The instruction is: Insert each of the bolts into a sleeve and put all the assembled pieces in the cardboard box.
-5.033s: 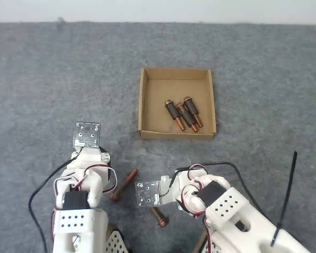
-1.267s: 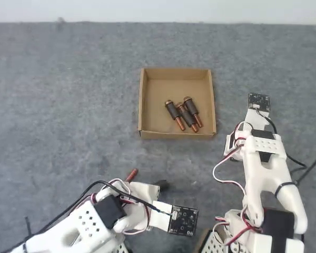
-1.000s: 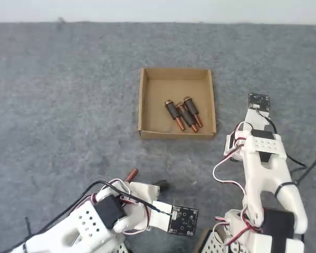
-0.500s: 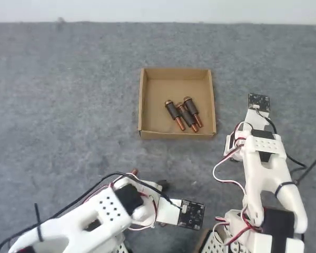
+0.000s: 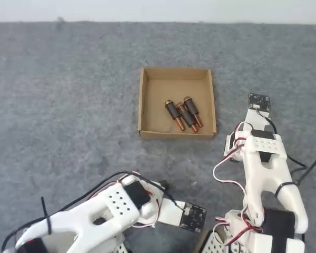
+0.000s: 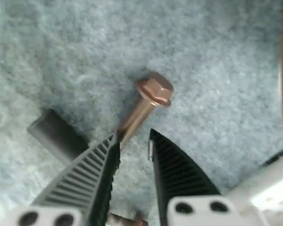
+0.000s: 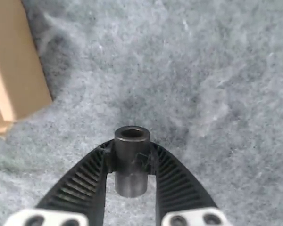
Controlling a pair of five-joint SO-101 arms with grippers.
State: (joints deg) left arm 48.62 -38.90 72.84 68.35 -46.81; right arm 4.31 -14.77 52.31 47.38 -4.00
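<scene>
Grey, felt-like fabric covered the table [image 5: 68, 95]. A shallow, square, brown cardboard box [image 5: 143, 105] stood open near the middle of the table. In it lay three assembled pieces [image 5: 183, 115], each a copper-coloured bolt seated in a dark sleeve. They lay side by side and touching, in the half of the box toward the table's near edge.

The white plastic left arm [image 5: 110, 208] lay low along the near edge, stretched from the near-left corner toward the middle of that edge. The left gripper [image 6: 133, 136] pointed down at the fabric with its jaws set a narrow gap apart and bare fabric showing between them. A copper-coloured, flange-headed bolt [image 6: 142, 108] lay flat on the table, its head away from the gripper and its shank running to the tip of one finger. Whether that finger touched the shank could not be told. A black cylindrical sleeve [image 6: 56, 136] lay on its side just beside the bolt's shank, partly hidden behind the same finger.

The white plastic right arm [image 5: 263, 158] rose from the near-right corner of the table and extended toward the side of the cardboard box that faced the right edge. The right gripper [image 7: 131, 148] was closed on a second black sleeve [image 7: 131, 165], which it held upright with the open bore uppermost, one finger on each side of the barrel. The second black sleeve was near a corner of the cardboard box and apart from it. Whether its lower end touched the fabric could not be told.
</scene>
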